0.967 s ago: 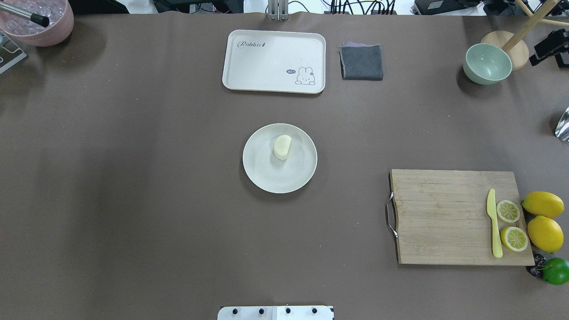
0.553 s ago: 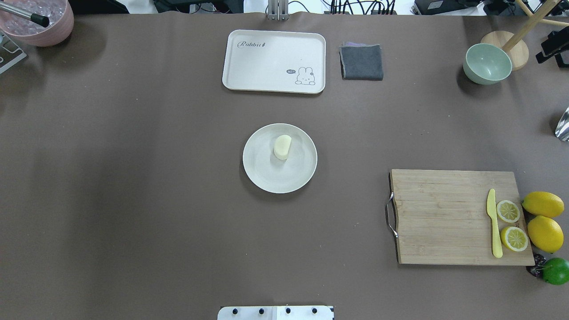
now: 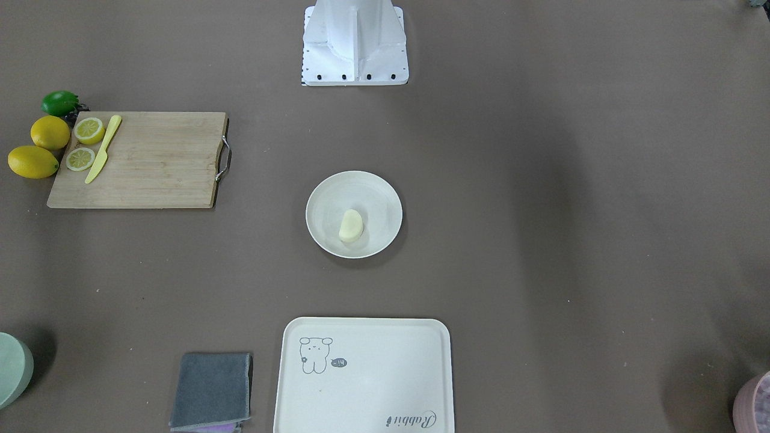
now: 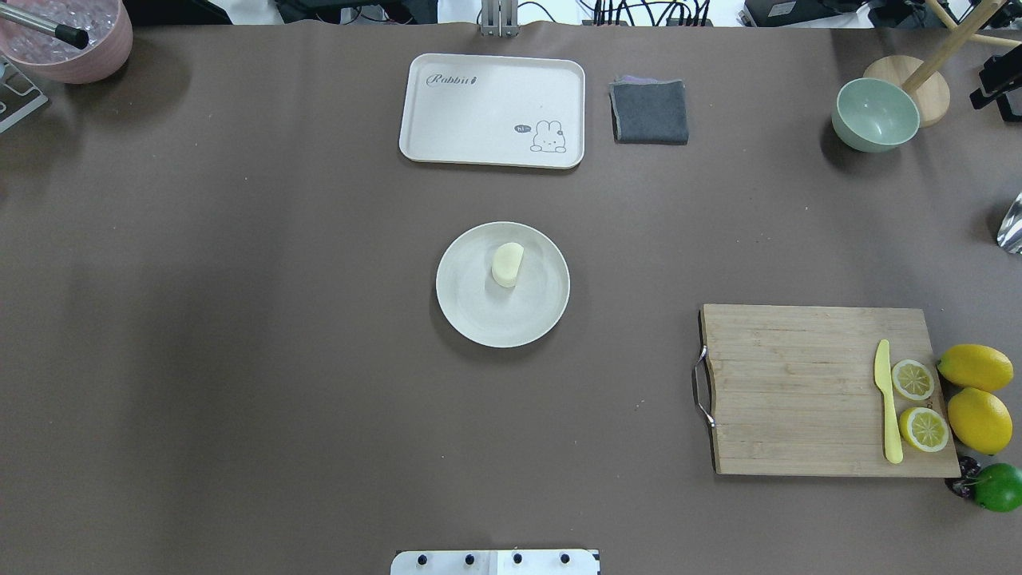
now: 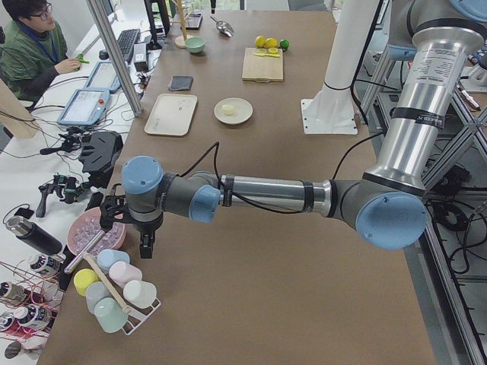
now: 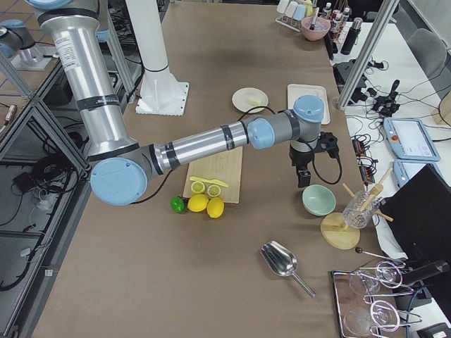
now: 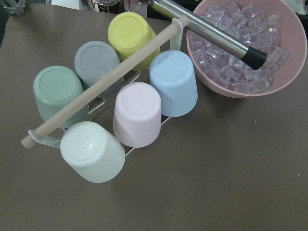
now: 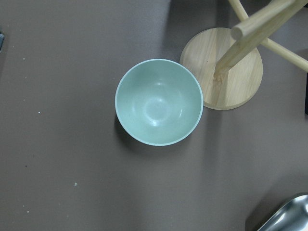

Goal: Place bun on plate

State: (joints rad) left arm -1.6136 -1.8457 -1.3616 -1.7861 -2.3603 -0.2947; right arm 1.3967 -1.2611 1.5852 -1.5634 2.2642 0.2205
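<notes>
The bun [image 4: 507, 264], a small pale cream lump, lies on the round off-white plate [image 4: 479, 319] at mid table, a little toward the plate's far side. The front-facing view also shows the bun [image 3: 351, 226] resting on the plate [image 3: 325, 198]. Neither gripper is near it. My left gripper [image 5: 137, 242] hangs over the cup rack at the table's far left end. My right gripper [image 6: 304, 177] hovers above the green bowl at the far right end. I cannot tell whether either is open or shut.
A cream tray [image 4: 491, 110] and a grey cloth [image 4: 650, 112] lie beyond the plate. At the right are a cutting board [image 4: 798, 391] with a knife and lemon halves, and a green bowl [image 8: 159, 102]. Cups [image 7: 137, 113] and an ice bowl [image 7: 245, 48] sit far left.
A dark piece of the right arm at the overhead view's top right edge has slid slightly further right. The bun and plate have not moved.
</notes>
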